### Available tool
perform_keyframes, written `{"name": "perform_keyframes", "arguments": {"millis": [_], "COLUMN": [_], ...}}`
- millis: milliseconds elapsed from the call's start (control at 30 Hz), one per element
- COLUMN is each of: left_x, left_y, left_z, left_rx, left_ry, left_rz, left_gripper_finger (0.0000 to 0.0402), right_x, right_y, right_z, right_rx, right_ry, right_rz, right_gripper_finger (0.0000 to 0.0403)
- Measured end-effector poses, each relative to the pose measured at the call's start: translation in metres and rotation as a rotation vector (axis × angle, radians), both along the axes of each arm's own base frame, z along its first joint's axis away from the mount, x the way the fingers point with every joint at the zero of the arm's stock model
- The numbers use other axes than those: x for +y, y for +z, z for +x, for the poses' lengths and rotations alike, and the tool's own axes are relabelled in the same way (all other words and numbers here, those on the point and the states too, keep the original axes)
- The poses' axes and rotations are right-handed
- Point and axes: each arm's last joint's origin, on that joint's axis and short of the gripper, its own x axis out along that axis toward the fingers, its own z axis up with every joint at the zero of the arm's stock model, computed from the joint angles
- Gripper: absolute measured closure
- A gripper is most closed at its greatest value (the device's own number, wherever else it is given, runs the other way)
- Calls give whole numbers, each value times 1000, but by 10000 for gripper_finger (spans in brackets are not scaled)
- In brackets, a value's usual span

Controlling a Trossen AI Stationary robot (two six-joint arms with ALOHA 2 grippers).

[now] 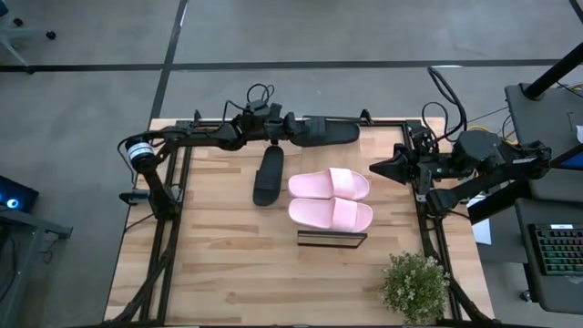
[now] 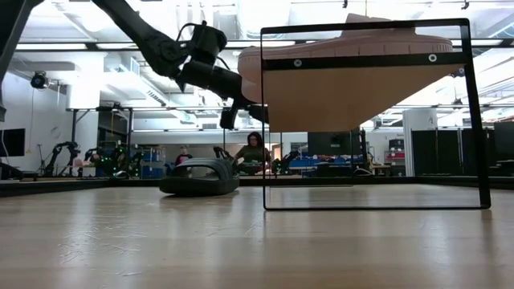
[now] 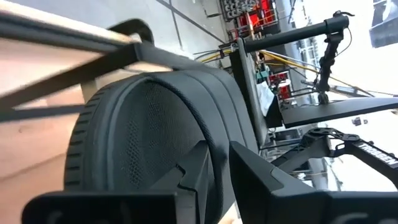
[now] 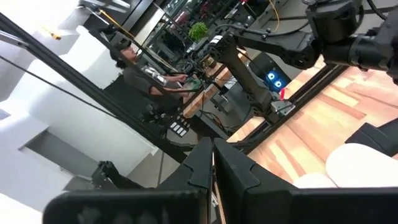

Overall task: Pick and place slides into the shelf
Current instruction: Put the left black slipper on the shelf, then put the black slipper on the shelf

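- Lower than the right gripper, the left gripper [image 1: 293, 128] clamps one black slide [image 1: 328, 133] by its toe end, raised over the table's far edge.
- Second black slide [image 1: 269, 176] lies on the tabletop [image 1: 219, 255], just beside the shelf.
- Both pink slides [image 1: 331, 198] rest side by side atop the shelf [image 2: 369, 120].
- Right gripper [image 1: 377, 168] waits at the table's right edge, fingers pressed together, empty.

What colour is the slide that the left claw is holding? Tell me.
Black; the slide in the left claw shows best in the high view.
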Motion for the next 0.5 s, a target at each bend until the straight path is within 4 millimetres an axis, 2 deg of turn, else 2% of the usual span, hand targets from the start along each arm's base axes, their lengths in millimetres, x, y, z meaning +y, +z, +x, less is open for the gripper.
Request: {"name": "perform_keyframes", "arguments": {"millis": [233, 500], "left_x": [1, 1], "left_y": [6, 6], "left_z": [-10, -10], "left_rx": [63, 63], "left_ry": [3, 11], "left_rz": [34, 18], "left_gripper_finger": [346, 284], "right_x": [0, 0], "right_y": [0, 0], "right_z": [0, 0], "right_rx": [0, 0], "right_ry": [-4, -4], "right_rz": [-9, -10], "right_gripper_finger": [394, 394]}}
